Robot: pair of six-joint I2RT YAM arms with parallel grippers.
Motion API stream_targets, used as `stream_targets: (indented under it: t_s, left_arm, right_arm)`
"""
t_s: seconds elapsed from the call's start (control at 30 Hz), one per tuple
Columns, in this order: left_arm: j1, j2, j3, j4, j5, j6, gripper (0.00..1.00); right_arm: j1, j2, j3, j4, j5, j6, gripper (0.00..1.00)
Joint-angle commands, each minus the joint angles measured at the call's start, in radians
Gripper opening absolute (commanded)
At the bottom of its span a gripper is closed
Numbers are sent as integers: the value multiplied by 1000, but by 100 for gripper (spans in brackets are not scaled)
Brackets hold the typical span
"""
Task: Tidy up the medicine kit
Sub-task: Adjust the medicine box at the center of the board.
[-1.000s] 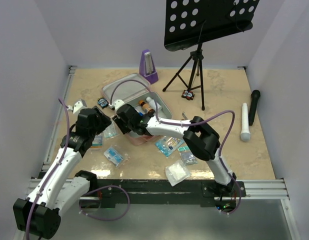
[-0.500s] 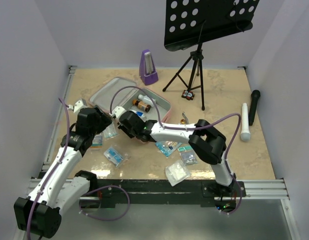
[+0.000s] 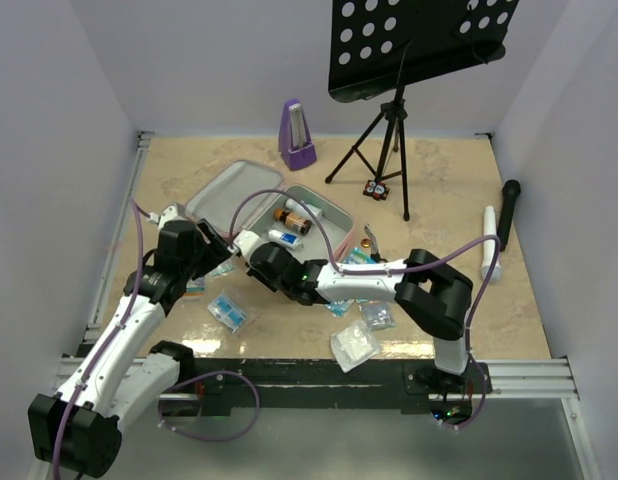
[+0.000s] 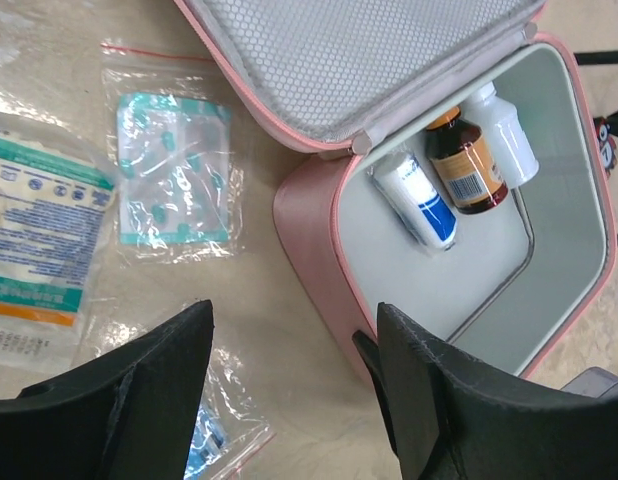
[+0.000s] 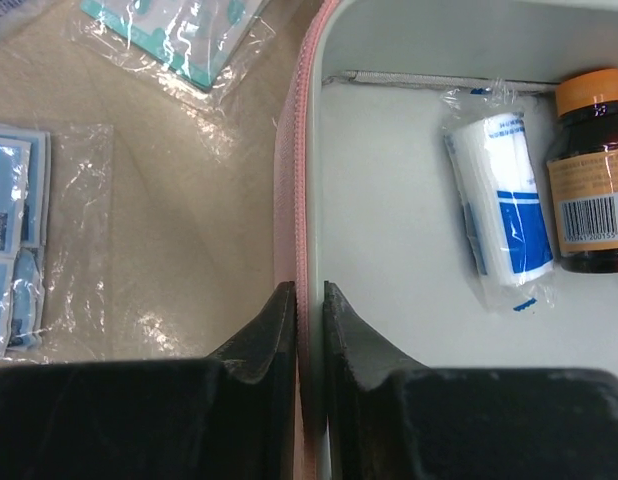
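Fingertips of the right pincer are lost under its own wrist in the overhead view, and the wrist camera cuts off a brown bottle with orange cap at its right edge; labels are too small to read. That pincer is clamped on the near-left wall of the pink square soft-sided zip case, one finger outside, one inside. The case lies open left of centre on the beige marbled counter, mesh-lined lid tipped back to the far left; inside lie the brown bottle, a white film-wrapped roll and a white plastic bottle. The left pincer hangs wide apart, holding nothing, above the case's left corner and a clear bag of teal plasters. A purple pyramid metronome stands beyond the case.
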Motion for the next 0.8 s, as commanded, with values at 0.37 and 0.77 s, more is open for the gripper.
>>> stream_targets:
  t_s: [0.37, 0.77]
  left_arm:
    - [15, 28, 11, 111, -56, -2, 70]
    - [15, 17, -1, 128, -47, -5, 70]
  right_arm:
    - [83, -156, -54, 35, 165, -62, 70]
    - [-104, -522, -128, -45, 231, 340, 81]
